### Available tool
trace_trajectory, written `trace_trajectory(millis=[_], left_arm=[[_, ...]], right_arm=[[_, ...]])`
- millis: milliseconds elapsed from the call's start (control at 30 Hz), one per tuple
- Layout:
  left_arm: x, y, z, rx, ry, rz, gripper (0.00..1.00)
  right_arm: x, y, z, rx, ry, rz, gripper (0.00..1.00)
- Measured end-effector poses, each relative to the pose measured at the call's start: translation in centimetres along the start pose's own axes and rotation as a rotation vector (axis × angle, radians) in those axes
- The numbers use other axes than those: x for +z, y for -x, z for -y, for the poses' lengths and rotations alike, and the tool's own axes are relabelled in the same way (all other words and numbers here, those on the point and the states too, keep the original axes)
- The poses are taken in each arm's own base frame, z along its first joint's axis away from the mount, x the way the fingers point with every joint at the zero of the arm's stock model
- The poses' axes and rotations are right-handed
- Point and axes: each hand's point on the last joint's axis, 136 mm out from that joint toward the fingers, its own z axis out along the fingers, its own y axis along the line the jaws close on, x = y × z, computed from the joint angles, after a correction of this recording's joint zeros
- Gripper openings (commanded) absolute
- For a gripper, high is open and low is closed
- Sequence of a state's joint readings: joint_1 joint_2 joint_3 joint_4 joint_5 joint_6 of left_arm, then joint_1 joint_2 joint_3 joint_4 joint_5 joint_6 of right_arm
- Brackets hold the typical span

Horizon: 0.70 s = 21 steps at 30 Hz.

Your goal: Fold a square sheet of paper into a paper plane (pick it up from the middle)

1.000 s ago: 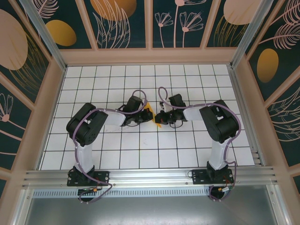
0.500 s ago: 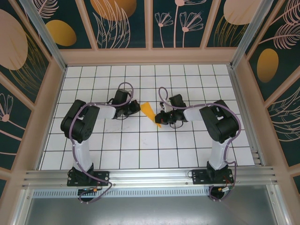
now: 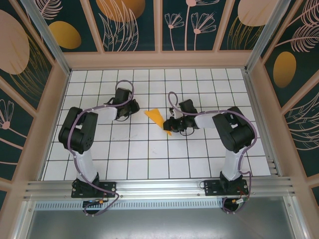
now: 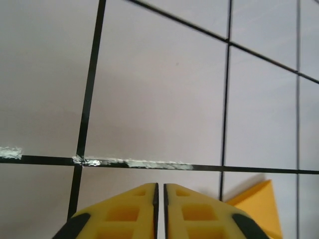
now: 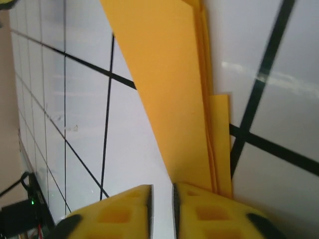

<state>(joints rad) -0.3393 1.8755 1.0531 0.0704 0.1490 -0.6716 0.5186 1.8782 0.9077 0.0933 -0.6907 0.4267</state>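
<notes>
One paper plane (image 3: 156, 118), a single piece of orange-yellow paper folded into a narrow wedge, lies flat on the tiled floor (image 3: 149, 159) near the middle of the workspace. In the overhead view I see its broad end towards the far left and its tip towards the near right. From the right wrist camera the paper plane (image 5: 169, 99) shows several stacked layers along one long edge, with one shorter flap beside them.

Two grippers are in view, each with two yellow fingers. The right gripper (image 3: 168, 125) sits at the narrow end of the plane. Its fingers (image 5: 204, 204) stand a little apart, and I see bare floor through the gap at the right gripper (image 5: 162, 188). The paper runs up to one finger, and nothing is pinched between the two.

The left gripper (image 3: 128, 113) stands apart from the plane on its left, over bare tiles. From its wrist camera I read the left gripper (image 4: 160, 185) as barely parted, with a hairline slit between its fingers (image 4: 124, 211) and nothing in it. One corner of the paper plane (image 4: 256, 206) shows just to the side.

Two arms reach inward from two bases at the near rail (image 3: 159, 186). Dark leaf-patterned panels (image 3: 129, 25) wall the floor.
</notes>
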Motion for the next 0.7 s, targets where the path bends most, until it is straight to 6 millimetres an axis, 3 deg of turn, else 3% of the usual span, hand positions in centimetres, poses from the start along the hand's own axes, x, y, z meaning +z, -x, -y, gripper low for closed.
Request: trace_trajectory(millis=[100, 200, 400, 533, 700], left_arm=[[-1.7, 0.8, 1.2, -0.004, -0.013, 0.031, 0.26], [-2.9, 0.8, 2.5, -0.002, -0.021, 0.047, 0.33], [-3.2, -2.4, 4.7, 0.017, -0.009, -0.006, 0.42], [-3.0, -4.5, 6.7, 0.023, -0.009, -0.043, 0.5], [-2.6, -5.9, 9.1, 0.037, 0.023, -0.045, 0.66]], right_arm=[[-0.8, -0.1, -0.9, -0.009, -0.024, 0.01, 0.5], [-2.4, 1.2, -1.9, -0.038, -0.041, 0.071, 0.58], [-7.4, 5.2, -2.7, -0.086, -0.1, 0.274, 0.69], [-10.1, 6.7, -0.5, -0.053, -0.176, 0.389, 0.78], [-11.7, 6.2, 3.9, 0.046, -0.278, 0.443, 0.84]])
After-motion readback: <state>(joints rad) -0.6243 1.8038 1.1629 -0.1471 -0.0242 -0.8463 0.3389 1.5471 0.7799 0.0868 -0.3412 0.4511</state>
